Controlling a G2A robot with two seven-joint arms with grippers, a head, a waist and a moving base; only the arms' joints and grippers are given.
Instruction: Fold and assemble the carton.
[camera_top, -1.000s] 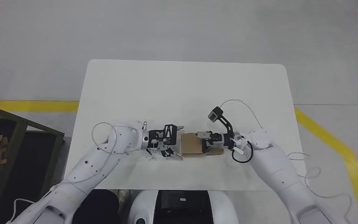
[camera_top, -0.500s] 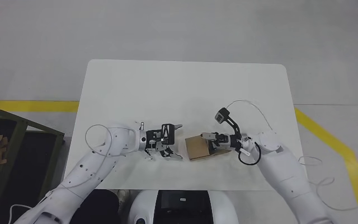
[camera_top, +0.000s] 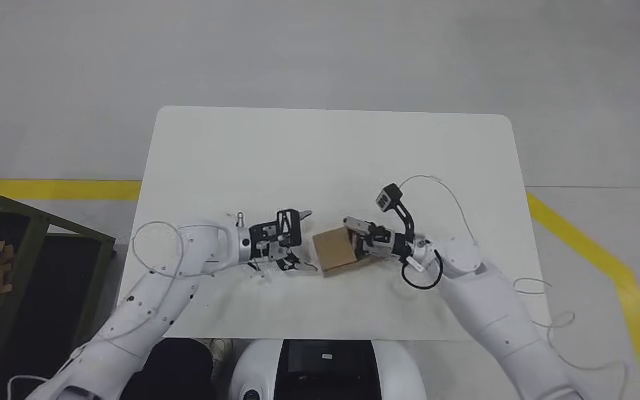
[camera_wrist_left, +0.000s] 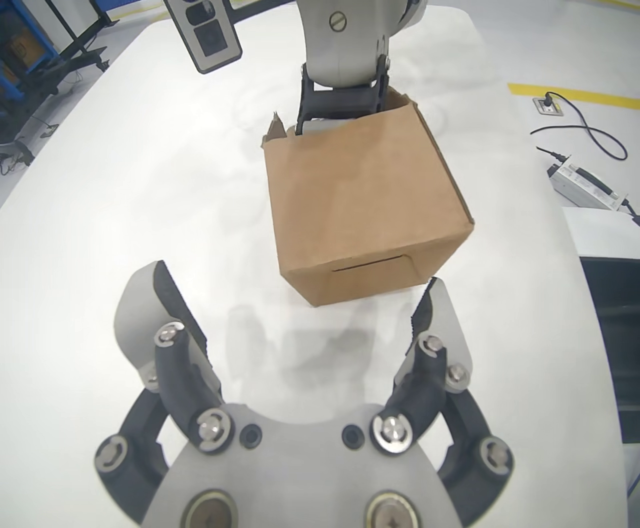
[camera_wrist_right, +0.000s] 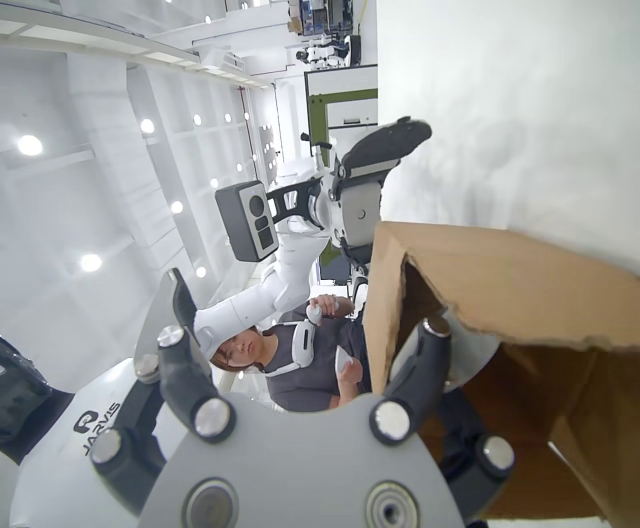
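Fingers (camera_wrist_left: 167, 305) of the left gripper (camera_wrist_left: 295, 280) stand spread and empty, having backed off, while the right gripper (camera_top: 356, 234), also open with one finger inside the open end, has the carton (camera_wrist_left: 365, 200) askew just ahead of them; that end likely still needs closing.

A white table (camera_top: 330, 140) stands on grey floor (camera_top: 300, 50) marked with yellow lines (camera_top: 70, 189).

You are looking at a carton (camera_wrist_left: 367, 200) that is carrying no lettering, number or label on its brown faces, and the table (camera_wrist_left: 125, 210) is showing none either. In the right wrist view, a small printed maker's mark is sitting on the white arm shell (camera_wrist_right: 65, 400).
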